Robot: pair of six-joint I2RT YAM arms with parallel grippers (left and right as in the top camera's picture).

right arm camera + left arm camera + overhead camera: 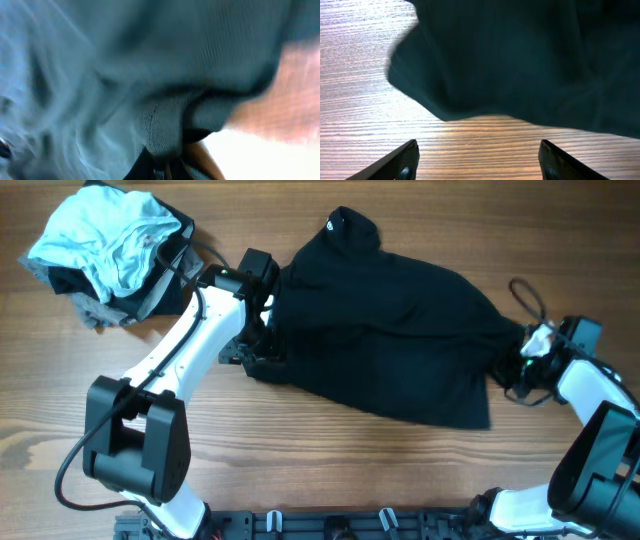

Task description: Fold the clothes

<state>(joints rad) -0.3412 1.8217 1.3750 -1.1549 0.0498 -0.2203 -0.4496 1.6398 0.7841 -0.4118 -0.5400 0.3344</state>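
The black shirt (390, 330) lies spread across the table's middle, with its collar and a small white tag (331, 225) at the far end. My left gripper (262, 345) sits at the shirt's left edge, open and empty; in the left wrist view its fingers (477, 160) are wide apart over bare wood, with the shirt's edge (520, 60) just ahead. My right gripper (512, 365) is at the shirt's right end, shut on a pinch of the fabric (170, 125), which fills the right wrist view (167, 167).
A pile with a light-blue garment (105, 235) over a grey one (95, 308) sits at the far left corner. A black cable (528, 295) loops near the right arm. The wooden table (330, 460) is bare in front of the shirt.
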